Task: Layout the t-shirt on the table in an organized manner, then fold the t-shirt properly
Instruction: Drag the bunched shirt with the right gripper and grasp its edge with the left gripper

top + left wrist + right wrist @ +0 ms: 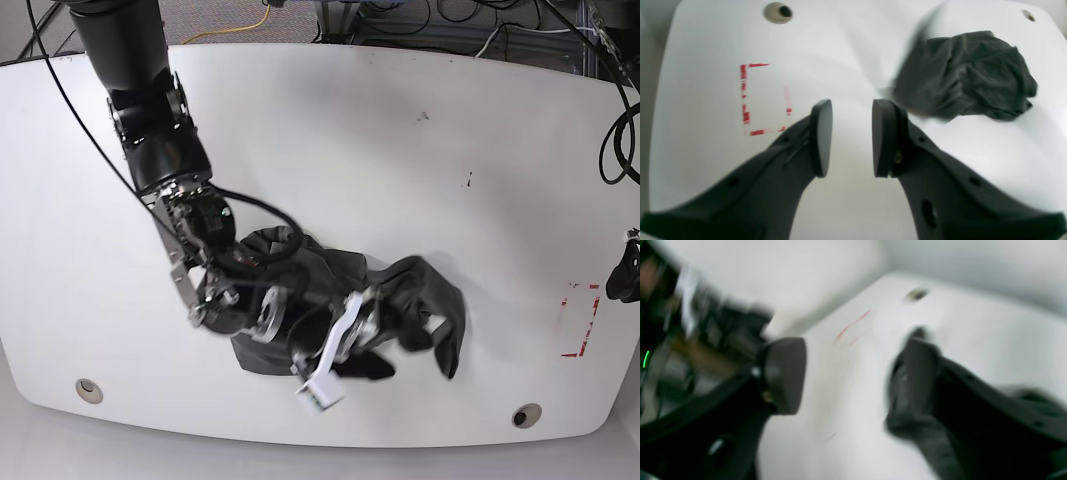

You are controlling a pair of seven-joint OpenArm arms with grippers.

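Closest to the left wrist camera, the left gripper (851, 138) hangs above the table (846, 66) with its two dark pads parted and only white tabletop between them, gripping nothing. Off to the upper right lies the t-shirt (968, 75), a crumpled dark heap, well apart from those pads; a worn red tape rectangle (765, 98) marks the table to the left, and a round grommet hole (777, 12) sits beyond it. Over to the right wrist view, all motion blur: the right gripper (853, 376) has its pads spread wide, bare table in the gap, and dark cloth (923, 430) bunched against the right-hand finger; whether that cloth is caught there I cannot tell. From the base view, the right arm (165, 140) reaches down over the t-shirt, which lies rumpled near the table's front edge, centre-left, well away from the red tape.
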